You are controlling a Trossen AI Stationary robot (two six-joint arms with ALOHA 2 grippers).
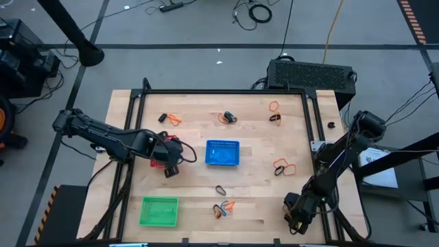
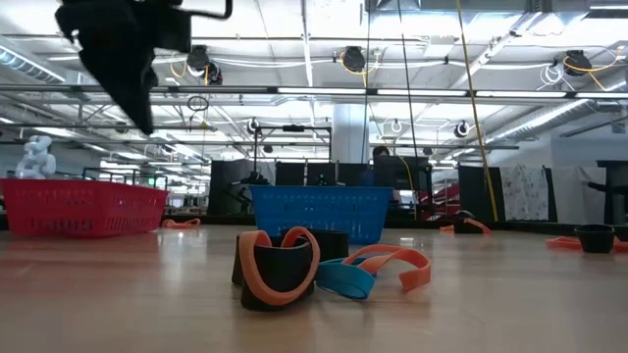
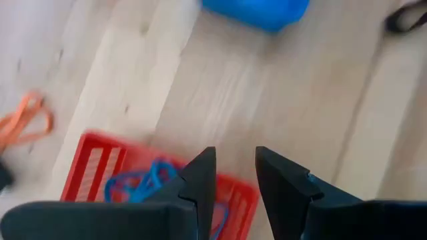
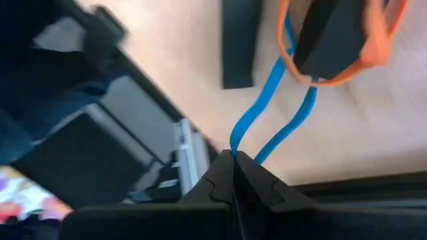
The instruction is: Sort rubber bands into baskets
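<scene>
The right gripper [image 4: 233, 167] has its fingers pressed together on a blue rubber band [image 4: 267, 113] near the tabletop [image 1: 260, 144] corner, while the left gripper [image 3: 235, 175], fingers narrowly parted, hovers over the red basket [image 3: 93, 167] holding blue bands [image 3: 137, 183].

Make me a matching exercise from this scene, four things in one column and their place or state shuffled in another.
Things:
1. red basket
2. green basket
3. left gripper
4. right gripper

Places or states:
A. shut on a blue rubber band
B. near table edge, nothing visible inside
C. open above the red basket
D. holds blue rubber bands

Pairs: 1-D, 2-B, 3-C, 4-A
</scene>
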